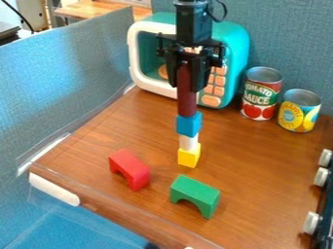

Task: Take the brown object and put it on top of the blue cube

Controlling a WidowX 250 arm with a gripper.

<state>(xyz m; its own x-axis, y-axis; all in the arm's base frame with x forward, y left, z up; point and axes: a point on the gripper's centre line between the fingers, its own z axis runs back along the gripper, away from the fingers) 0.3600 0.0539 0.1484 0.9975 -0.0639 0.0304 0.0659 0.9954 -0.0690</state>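
Observation:
The gripper hangs at the top centre, shut on the upper end of the brown object, a long dark reddish-brown block held upright. Directly below, the blue cube sits on a white piece, which stands on a yellow block on the table. The brown object's lower end lines up with the blue cube's top and appears to meet it; whether its weight rests there I cannot tell.
A teal toy microwave stands behind the gripper. Two cans, a red one and a yellow one, are at back right. A red arch and a green arch lie nearer the wooden table's front; white knobs line the right edge.

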